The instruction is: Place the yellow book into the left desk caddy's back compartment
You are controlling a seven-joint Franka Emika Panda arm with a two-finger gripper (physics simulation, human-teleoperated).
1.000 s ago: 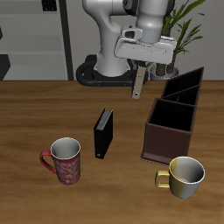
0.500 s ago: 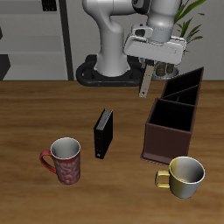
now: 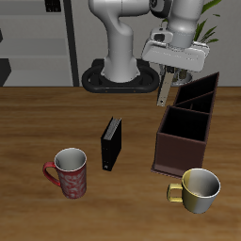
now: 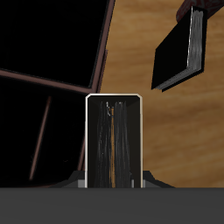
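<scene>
Hanging upright in the air, the yellow book (image 3: 164, 90) is clamped at its top end by the fingers (image 3: 168, 75), well clear of the table (image 3: 38, 122). The wrist view shows it edge-on (image 4: 113, 140), with the black interior of the left desk caddy (image 3: 185, 130) opening beyond it. So the pick-up looks done and the carry is well along: the book sits just beside the caddy's back end, not yet over a compartment. Left to do, I judge, are centring it over the back compartment, lowering it and letting go. A black book (image 3: 112, 143) stands nearer the table's middle, apart from all this.
</scene>
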